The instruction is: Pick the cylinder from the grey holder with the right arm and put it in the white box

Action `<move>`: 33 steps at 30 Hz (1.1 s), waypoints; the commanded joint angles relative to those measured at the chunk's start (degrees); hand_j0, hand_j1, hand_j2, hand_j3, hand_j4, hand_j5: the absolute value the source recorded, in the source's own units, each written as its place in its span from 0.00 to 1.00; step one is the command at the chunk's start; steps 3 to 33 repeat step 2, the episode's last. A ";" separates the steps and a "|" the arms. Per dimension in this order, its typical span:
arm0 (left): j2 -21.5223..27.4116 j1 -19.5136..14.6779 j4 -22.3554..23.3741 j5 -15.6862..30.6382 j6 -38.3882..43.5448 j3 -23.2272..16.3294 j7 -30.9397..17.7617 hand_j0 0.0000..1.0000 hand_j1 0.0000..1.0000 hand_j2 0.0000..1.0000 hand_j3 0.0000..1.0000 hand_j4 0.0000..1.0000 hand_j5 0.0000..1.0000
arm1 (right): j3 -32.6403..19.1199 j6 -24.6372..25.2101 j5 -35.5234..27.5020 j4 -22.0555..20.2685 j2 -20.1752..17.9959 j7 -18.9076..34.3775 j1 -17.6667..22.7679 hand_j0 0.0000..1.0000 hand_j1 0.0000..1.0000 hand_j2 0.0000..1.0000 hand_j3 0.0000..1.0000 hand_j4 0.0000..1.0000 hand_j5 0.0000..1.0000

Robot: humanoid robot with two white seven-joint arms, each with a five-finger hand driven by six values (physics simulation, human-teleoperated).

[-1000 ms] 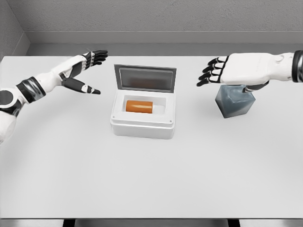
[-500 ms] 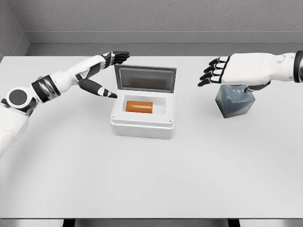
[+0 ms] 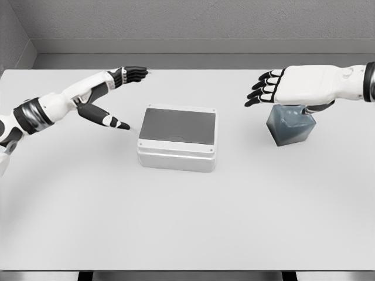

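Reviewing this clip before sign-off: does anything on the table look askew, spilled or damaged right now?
Nothing stands out. The white box sits flat and square with its lid shut, the grey holder stands upright, and nothing is spilled on the table. Left hand and right hand are open, holding nothing.

A white box (image 3: 177,153) with a dark grey panel on its closed lid (image 3: 178,125) sits on a plain pale grey table (image 3: 187,216). The holder (image 3: 290,125) is a slate blue-grey. Both arms are white with black bands at the joints; the left hand (image 3: 111,96) and right hand (image 3: 275,86) have white backs and black fingers with pale knuckle marks. The wall (image 3: 193,23) behind is a speckled mid grey
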 commanded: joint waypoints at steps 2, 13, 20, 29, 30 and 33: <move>0.69 -0.18 7.19 0.59 -0.06 0.48 0.01 1.00 1.00 1.00 1.00 1.00 1.00 | -0.05 0.14 -0.20 -0.04 -0.06 -0.02 0.09 1.00 1.00 1.00 1.00 1.00 1.00; 0.69 -0.18 7.19 0.59 -0.06 0.48 0.01 1.00 1.00 1.00 1.00 1.00 1.00 | -0.05 0.14 -0.20 -0.04 -0.06 -0.02 0.09 1.00 1.00 1.00 1.00 1.00 1.00; 0.69 -0.18 7.19 0.59 -0.06 0.48 0.01 1.00 1.00 1.00 1.00 1.00 1.00 | -0.05 0.14 -0.20 -0.04 -0.06 -0.02 0.09 1.00 1.00 1.00 1.00 1.00 1.00; 0.69 -0.18 7.19 0.59 -0.06 0.48 0.01 1.00 1.00 1.00 1.00 1.00 1.00 | -0.05 0.14 -0.20 -0.04 -0.06 -0.02 0.09 1.00 1.00 1.00 1.00 1.00 1.00; 0.69 -0.18 7.19 0.59 -0.06 0.48 0.01 1.00 1.00 1.00 1.00 1.00 1.00 | -0.05 0.14 -0.20 -0.04 -0.06 -0.02 0.09 1.00 1.00 1.00 1.00 1.00 1.00; 0.69 -0.18 7.19 0.59 -0.06 0.48 0.01 1.00 1.00 1.00 1.00 1.00 1.00 | -0.05 0.14 -0.20 -0.04 -0.06 -0.02 0.09 1.00 1.00 1.00 1.00 1.00 1.00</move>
